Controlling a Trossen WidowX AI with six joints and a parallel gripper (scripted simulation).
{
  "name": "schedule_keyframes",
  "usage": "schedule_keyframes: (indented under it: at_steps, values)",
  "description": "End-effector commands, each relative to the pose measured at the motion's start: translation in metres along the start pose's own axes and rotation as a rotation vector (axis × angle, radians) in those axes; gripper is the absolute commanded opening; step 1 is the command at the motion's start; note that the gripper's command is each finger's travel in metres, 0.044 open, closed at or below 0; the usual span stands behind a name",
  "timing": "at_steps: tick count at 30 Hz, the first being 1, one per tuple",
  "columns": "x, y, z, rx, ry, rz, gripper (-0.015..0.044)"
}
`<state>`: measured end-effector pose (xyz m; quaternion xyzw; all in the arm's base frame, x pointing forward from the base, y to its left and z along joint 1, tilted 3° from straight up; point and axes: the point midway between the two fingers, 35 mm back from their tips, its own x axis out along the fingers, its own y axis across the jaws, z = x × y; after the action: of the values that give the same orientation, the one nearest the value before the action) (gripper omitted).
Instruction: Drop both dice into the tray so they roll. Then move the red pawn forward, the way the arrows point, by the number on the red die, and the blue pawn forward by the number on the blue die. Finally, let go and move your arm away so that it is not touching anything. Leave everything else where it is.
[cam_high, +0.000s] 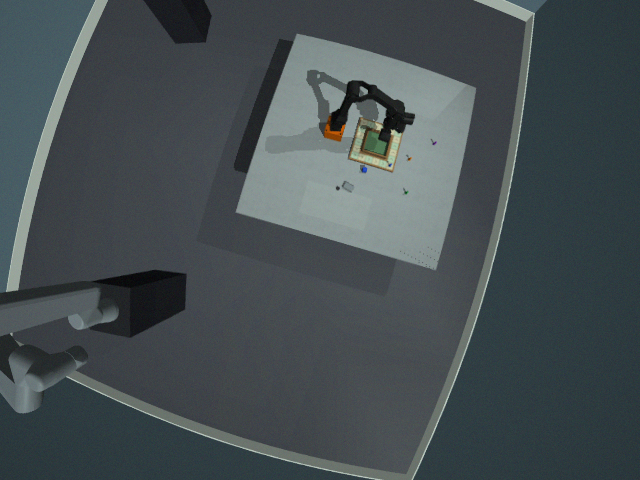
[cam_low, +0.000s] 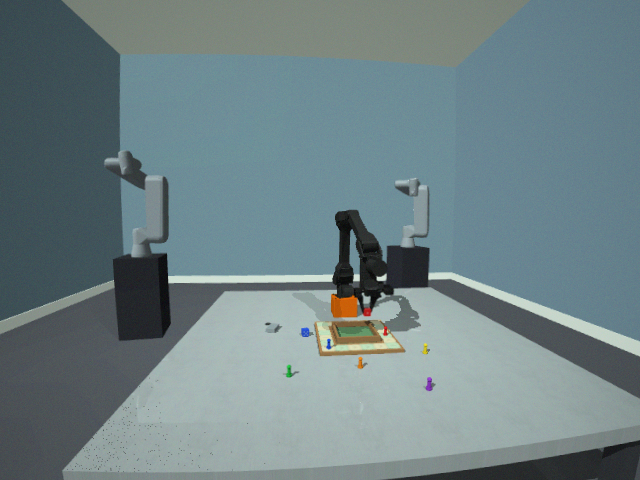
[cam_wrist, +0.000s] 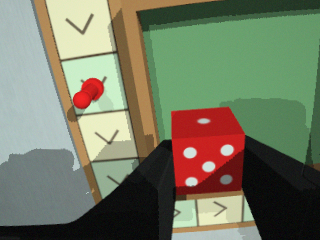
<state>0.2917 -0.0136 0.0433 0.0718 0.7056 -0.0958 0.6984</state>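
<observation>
Gripper (cam_wrist: 208, 160) clamped on the red die (cam_wrist: 207, 150), fingers partly closed on its two opposite side faces, die level between the pads. The die sits over the near edge of the green tray (cam_wrist: 227, 60); felt floor lies ahead of the fingertips, wooden rim below and behind them.

Handling, as a judgement: small rigid cube, light, smooth faces, likely slippery if gripped near an edge. A flat-face pinch at mid-height is best, as shown.

Red pawn (cam_wrist: 88, 94) stands on the track left of the fingers, clear of them.

The wrist view shows pips and pad contact but not the blue die. The exterior view shows the blue die (cam_low: 305, 332) on the table left of the board (cam_low: 361, 349), plus the blue pawn (cam_low: 328, 343), and the die's height above the tray. In the top view the arm hides the grasp.
</observation>
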Motion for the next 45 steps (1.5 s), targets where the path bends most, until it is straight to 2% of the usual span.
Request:
schedule_keyframes:
  at_steps: [1, 10, 34, 39, 45]
  values:
    - [0.004, -0.02, -0.005, -0.017, 0.0, -0.007, 0.0]
    - [0.011, -0.043, -0.01, -0.038, -0.02, -0.01, 0.0]
    - [0.027, -0.039, 0.003, -0.04, -0.822, 0.007, 0.0]
    - [0.024, -0.04, 0.0, -0.04, -0.844, 0.007, 0.0]
    - [0.001, -0.042, -0.023, -0.04, -0.843, 0.007, 0.0]
